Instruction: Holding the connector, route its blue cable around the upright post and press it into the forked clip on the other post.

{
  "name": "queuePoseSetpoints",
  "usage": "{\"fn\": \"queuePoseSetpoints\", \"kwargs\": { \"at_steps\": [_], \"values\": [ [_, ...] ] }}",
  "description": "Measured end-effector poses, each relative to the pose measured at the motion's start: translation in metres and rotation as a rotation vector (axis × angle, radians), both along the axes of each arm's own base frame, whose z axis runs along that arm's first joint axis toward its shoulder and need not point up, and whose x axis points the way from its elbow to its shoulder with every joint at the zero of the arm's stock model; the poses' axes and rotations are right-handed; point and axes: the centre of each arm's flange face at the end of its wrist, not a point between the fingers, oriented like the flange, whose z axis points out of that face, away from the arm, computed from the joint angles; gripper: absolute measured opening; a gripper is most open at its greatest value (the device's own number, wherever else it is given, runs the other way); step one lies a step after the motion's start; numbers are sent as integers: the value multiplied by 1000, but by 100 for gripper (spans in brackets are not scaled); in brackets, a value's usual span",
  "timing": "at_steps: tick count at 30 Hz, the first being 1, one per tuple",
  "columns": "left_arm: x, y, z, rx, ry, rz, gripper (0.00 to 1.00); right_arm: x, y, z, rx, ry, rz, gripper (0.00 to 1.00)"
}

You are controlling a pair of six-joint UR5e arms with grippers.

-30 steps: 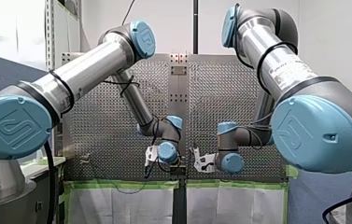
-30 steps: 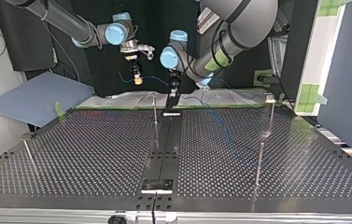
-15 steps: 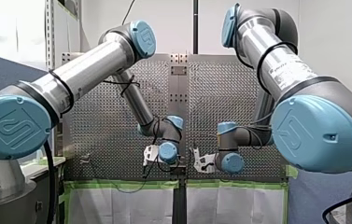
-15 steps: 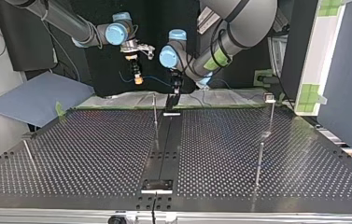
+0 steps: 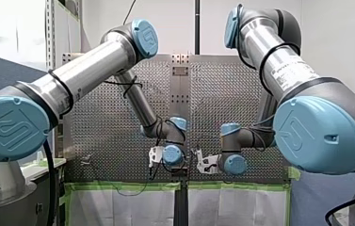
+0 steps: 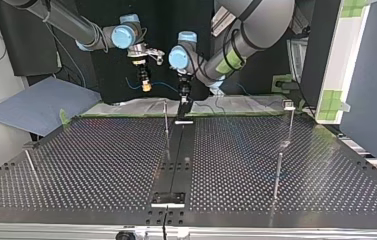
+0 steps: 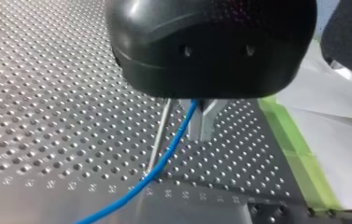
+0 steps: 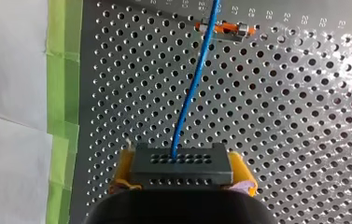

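Mid-routing, apparently. Clamped in right pincer (image 8: 183,176): black rectangular multi-hole connector (image 8: 181,164), thin blue cable (image 8: 190,93) leaving toward 12 o'clock. Beside cable and slim upright metal post (image 7: 157,140), left pincer (image 7: 201,133): closure unreadable. Next: sweep cable round post, taut.

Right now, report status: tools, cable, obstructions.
Right tool shut on black perforated connector block. Thin blue cable runs from it, past left tool, beside thin metal upright post. Left grip unclear. No obstruction visible.

Over the last second, shifted my left gripper (image 6: 183,107) toward the top view's left, nearer the upright post (image 6: 165,117) and the connector (image 8: 181,163) in my right gripper (image 6: 147,84); shortened the blue cable (image 7: 171,149) between them.
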Motion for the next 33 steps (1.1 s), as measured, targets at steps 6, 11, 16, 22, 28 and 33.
{"fn": "queuePoseSetpoints", "kwargs": {
  "at_steps": [6, 11, 16, 22, 28, 33],
  "values": [
    [-5, 0, -4, -21, -20, -2, 0, -2, 3, -19, 5, 18, 1, 0],
    [-5, 2, -5, -27, -27, -1, 0, -2, -4, -21, -7, 15, -2, 0],
    [-2, 1, -4, -39, -44, -3, 0, -1, -14, -17, -25, 9, -6, 0],
    [0, -1, -2, -49, -57, -18, 0, 1, -25, -13, -45, 5, -7, 0],
    [1, -4, -2, -64, -64, -43, 0, 3, -37, -8, -56, 0, -9, 0],
    [4, -7, 0, -83, -73, -61, 0, 3, -45, -5, -61, 0, -14, 0]
  ]
}}
